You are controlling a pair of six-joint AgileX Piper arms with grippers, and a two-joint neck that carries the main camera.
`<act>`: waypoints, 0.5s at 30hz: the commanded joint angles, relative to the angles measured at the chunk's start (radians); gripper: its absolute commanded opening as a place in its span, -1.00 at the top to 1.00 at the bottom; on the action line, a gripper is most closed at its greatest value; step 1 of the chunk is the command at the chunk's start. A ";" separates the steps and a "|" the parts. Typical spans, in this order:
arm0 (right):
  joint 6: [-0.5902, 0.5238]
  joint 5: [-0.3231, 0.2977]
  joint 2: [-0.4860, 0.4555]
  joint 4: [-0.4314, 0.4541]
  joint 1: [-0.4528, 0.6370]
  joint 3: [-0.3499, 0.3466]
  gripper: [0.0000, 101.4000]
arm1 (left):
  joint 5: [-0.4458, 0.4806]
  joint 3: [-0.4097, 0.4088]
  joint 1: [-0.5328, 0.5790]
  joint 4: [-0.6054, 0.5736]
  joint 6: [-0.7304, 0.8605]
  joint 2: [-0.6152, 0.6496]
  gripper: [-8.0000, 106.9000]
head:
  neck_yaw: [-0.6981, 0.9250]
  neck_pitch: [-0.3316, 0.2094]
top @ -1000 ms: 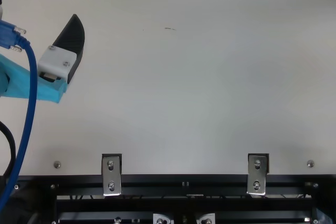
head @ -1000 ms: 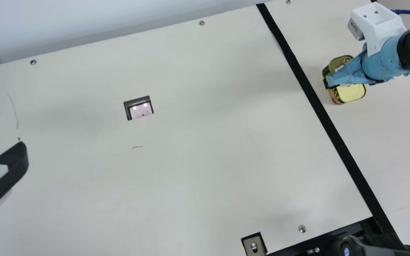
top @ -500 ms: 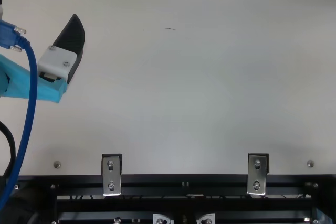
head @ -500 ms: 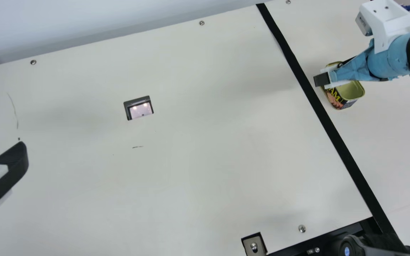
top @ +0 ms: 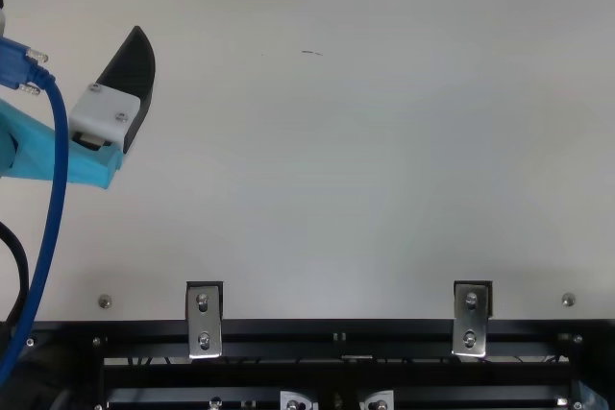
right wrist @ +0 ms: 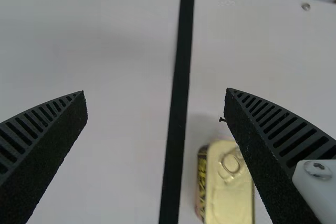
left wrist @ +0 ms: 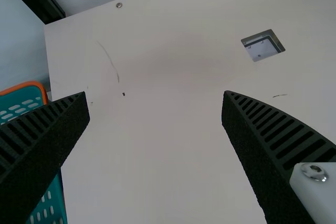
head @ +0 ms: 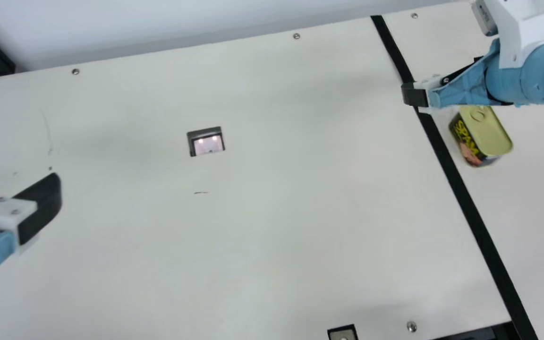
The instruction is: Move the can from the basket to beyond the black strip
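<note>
at our far left, in the left wrist view, we see a teal perforated plastic basket with an orange rim [left wrist: 23, 86] beside the cream flat surface [head: 276, 212]. next comes our left end effector [head: 43, 205], above the surface, its two black ribbed fingers spread wide. further right, we have a small rectangular recess with a dark frame [head: 207, 141] set into the surface. then a long, straight black strip [head: 461, 184] crosses the surface at a slant in the main view. over its far part hangs our right end effector [head: 416, 96], also spread wide. just beside the strip, on its right and apart from it, our squarish metal can with a yellow-gold ring-pull lid [head: 484, 127] sits lid up on the surface, partly hidden by that end effector.
</note>
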State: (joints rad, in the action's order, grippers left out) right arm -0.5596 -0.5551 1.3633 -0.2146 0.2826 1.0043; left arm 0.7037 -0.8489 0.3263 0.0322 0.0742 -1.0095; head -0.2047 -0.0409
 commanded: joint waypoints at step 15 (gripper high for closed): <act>0.230 -0.004 0.063 0.136 -0.361 0.154 -1.00 | 0.000 0.000 0.000 0.000 0.000 0.000 -0.71 | 0.286 0.008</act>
State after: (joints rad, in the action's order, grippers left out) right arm -0.3591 -0.5551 1.4230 -0.0983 -0.0420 1.1476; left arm 0.7037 -0.8489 0.3263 0.0322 0.0742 -1.0095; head 0.0614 -0.0358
